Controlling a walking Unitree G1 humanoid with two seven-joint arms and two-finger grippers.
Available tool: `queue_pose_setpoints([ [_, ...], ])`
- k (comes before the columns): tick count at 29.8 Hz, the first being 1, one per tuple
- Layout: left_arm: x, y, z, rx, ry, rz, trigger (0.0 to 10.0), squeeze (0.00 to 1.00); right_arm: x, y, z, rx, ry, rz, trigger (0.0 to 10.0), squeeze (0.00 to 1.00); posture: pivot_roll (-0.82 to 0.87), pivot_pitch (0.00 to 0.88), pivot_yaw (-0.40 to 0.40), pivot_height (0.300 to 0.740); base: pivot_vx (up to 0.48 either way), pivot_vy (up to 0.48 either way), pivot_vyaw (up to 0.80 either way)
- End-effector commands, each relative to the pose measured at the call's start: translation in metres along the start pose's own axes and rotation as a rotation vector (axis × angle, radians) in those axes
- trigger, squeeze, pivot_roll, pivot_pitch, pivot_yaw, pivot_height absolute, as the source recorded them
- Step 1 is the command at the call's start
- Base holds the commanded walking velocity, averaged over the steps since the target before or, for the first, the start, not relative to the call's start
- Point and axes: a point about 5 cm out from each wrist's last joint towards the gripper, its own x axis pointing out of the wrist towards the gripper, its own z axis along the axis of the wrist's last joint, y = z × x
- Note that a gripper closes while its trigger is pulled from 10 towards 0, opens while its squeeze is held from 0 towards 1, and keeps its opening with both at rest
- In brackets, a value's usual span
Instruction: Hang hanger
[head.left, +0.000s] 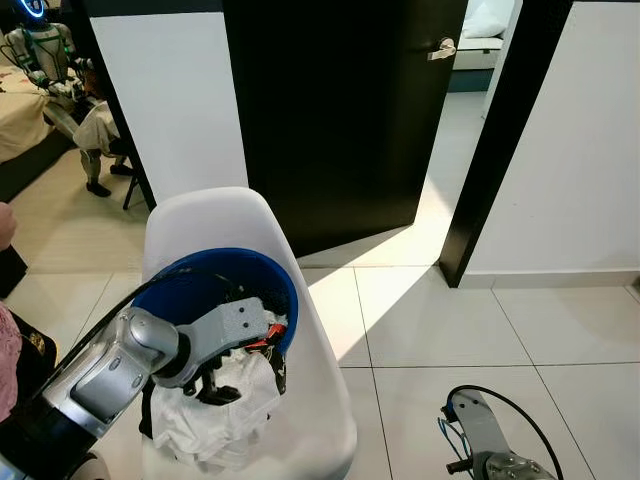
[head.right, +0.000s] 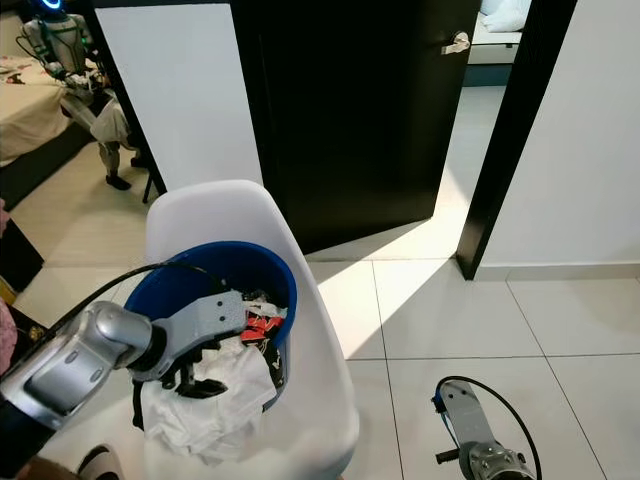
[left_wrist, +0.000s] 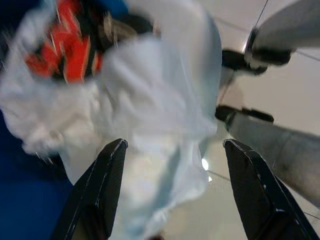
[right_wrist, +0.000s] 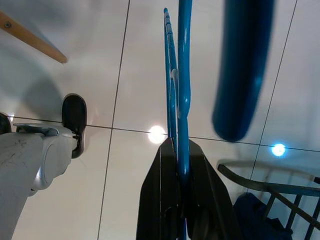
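The blue hanger (right_wrist: 181, 75) sits squeezed between the two black fingers (right_wrist: 155, 200) of the right gripper (right_wrist: 181, 200). The fingers are closed tight on it, and the hanger sticks straight out past their tips, above the pale tiled floor (right_wrist: 125, 65). The right arm (head.left: 485, 435) hangs low beside the chair.

The left gripper (left_wrist: 175, 195) has its fingers spread wide apart. It holds nothing. It hovers just over a white cloth (head.left: 215, 410) that spills out of a blue basket (head.left: 170, 290). The basket sits on a white chair (head.left: 220, 215). Behind the chair is a black door (head.left: 340, 110).
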Motion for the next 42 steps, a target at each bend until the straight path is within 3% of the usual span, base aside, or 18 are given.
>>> queue_pose_setpoints([
  [1, 0.005, -0.003, -0.018, -0.027, 0.083, -0.001, 10.0, 0.00, 0.000, 0.003, 0.000, -0.021, 0.008, 0.008, 10.0, 0.00, 0.00, 0.000, 0.003, 0.740, 0.000, 0.000, 0.00],
  [9, 0.017, -0.011, -0.029, -0.044, 0.121, -0.015, 10.0, 0.00, 0.000, 0.002, -0.002, -0.019, 0.014, 0.008, 10.0, 0.00, -0.01, 0.000, 0.008, 0.740, 0.000, 0.000, 0.00],
  [13, 0.018, -0.003, -0.028, 0.003, 0.113, 0.047, 10.0, 0.00, 0.000, 0.001, -0.004, -0.018, 0.017, 0.008, 10.0, 0.00, -0.01, 0.000, 0.006, 0.740, 0.000, 0.000, 0.00],
  [23, 0.025, -0.001, -0.027, 0.058, 0.102, 0.084, 9.9, 0.00, 0.000, 0.002, -0.004, -0.020, 0.019, 0.009, 10.0, 0.00, -0.01, 0.000, 0.004, 0.740, 0.000, 0.000, 0.00],
  [25, 0.026, -0.002, -0.028, 0.061, 0.109, 0.079, 9.5, 0.00, 0.000, 0.002, -0.004, -0.021, 0.020, 0.009, 10.0, 0.00, -0.01, 0.000, 0.003, 0.740, 0.000, 0.000, 0.00],
  [26, 0.027, -0.003, -0.029, 0.063, 0.112, 0.076, 8.2, 0.00, 0.000, 0.003, -0.004, -0.021, 0.021, 0.009, 10.0, 0.00, -0.01, 0.000, 0.003, 0.740, 0.000, 0.000, 0.00],
  [27, 0.027, -0.003, -0.029, 0.063, 0.112, 0.076, 8.2, 0.00, 0.000, 0.003, -0.004, -0.021, 0.021, 0.009, 10.0, 0.00, -0.01, 0.000, 0.003, 0.740, 0.000, 0.000, 0.00],
  [28, 0.027, -0.004, -0.030, 0.065, 0.116, 0.071, 5.0, 0.00, 0.000, 0.003, -0.004, -0.022, 0.021, 0.010, 10.0, 0.00, -0.01, 0.000, 0.006, 0.740, 0.000, 0.000, 0.00],
  [30, 0.029, -0.005, -0.033, 0.074, 0.127, 0.066, 0.8, 0.00, 0.000, 0.003, -0.004, -0.021, 0.020, 0.010, 10.0, 0.00, -0.01, 0.000, 0.009, 0.740, 0.000, 0.000, 0.00],
  [32, 0.030, -0.005, -0.034, 0.078, 0.130, 0.064, 0.8, 0.00, 0.000, 0.003, -0.004, -0.019, 0.020, 0.010, 10.0, 0.00, -0.01, 0.000, 0.009, 0.740, 0.000, 0.000, 0.00],
  [33, 0.031, -0.006, -0.036, 0.080, 0.135, 0.063, 0.0, 0.00, 0.000, 0.003, -0.004, -0.018, 0.019, 0.010, 10.0, 0.00, -0.01, 0.000, 0.009, 0.740, 0.000, 0.000, 0.00],
  [42, 0.031, -0.003, -0.041, 0.079, 0.142, 0.085, 0.0, 0.00, 0.000, 0.003, -0.003, -0.014, 0.018, 0.007, 10.0, 0.00, -0.01, 0.000, 0.003, 0.740, 0.000, 0.000, 0.00],
])
